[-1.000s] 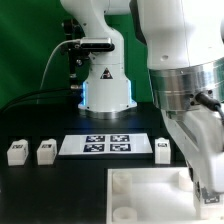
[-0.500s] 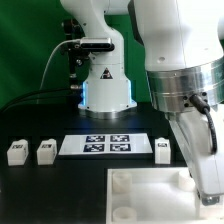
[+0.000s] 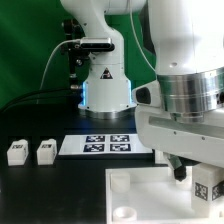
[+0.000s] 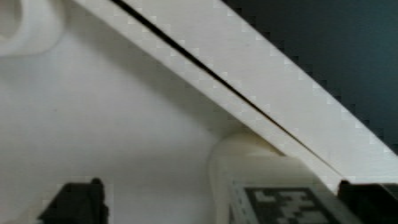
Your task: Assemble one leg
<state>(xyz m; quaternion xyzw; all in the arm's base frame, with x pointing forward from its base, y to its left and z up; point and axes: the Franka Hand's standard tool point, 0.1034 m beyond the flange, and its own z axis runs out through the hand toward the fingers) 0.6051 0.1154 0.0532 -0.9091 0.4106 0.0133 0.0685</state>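
My gripper [image 3: 198, 183] hangs low over the right part of the large white tabletop [image 3: 150, 195], near its edge. A white leg [image 3: 207, 188] with a black-and-white tag stands there between my fingers. In the wrist view the leg [image 4: 285, 195] is close to one dark fingertip [image 4: 374, 195]. The other fingertip [image 4: 75, 200] is well apart from it, so the jaws are open around the leg, not closed on it. Two more legs [image 3: 16, 152] [image 3: 45, 151] stand on the black table at the exterior view's left.
The marker board [image 3: 95, 144] lies in front of the robot base [image 3: 105, 85]. The tabletop has round sockets [image 3: 120, 181] [image 3: 125, 212] near its left corners, and one shows in the wrist view [image 4: 27, 35]. The arm's wide body hides the table right of the marker board.
The arm has turned, still filling the exterior view's right side. It hides the leg that stood right of the marker board. A tagged leg now shows between the fingers.
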